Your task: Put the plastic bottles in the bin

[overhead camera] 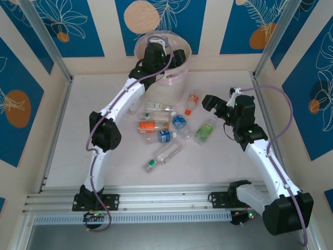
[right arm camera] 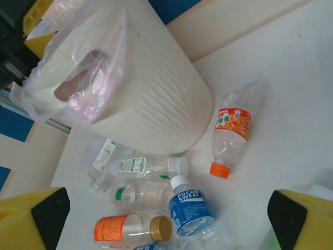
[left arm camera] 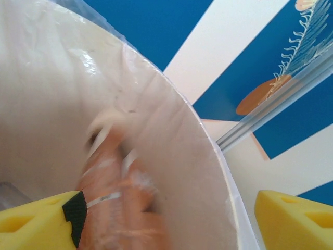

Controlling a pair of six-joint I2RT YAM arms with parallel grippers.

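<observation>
The bin (overhead camera: pixel 177 78) stands at the back, lined with a thin plastic bag. My left gripper (overhead camera: pixel 158 52) hangs open over its mouth. Between its yellow fingertips (left arm camera: pixel 41 219) a blurred orange bottle (left arm camera: pixel 119 198) lies loose inside the bin (left arm camera: pixel 197 156). Several bottles lie on the table: an orange-capped one (overhead camera: pixel 191 102), a blue-labelled one (overhead camera: pixel 179 121), an orange-labelled one (overhead camera: pixel 153 125), a green one (overhead camera: pixel 205 131) and a green-capped one (overhead camera: pixel 163 156). My right gripper (overhead camera: pixel 212 104) is open above them, with nothing between its fingers. Below it lie the blue-labelled bottle (right arm camera: pixel 191 205) and the orange-capped one (right arm camera: pixel 231 135).
Wooden walls with aluminium posts (overhead camera: pixel 52 47) close in the table on three sides. A rail (overhead camera: pixel 156 200) runs along the near edge by the arm bases. The bin's bag (right arm camera: pixel 99 67) bulges out through a handle hole.
</observation>
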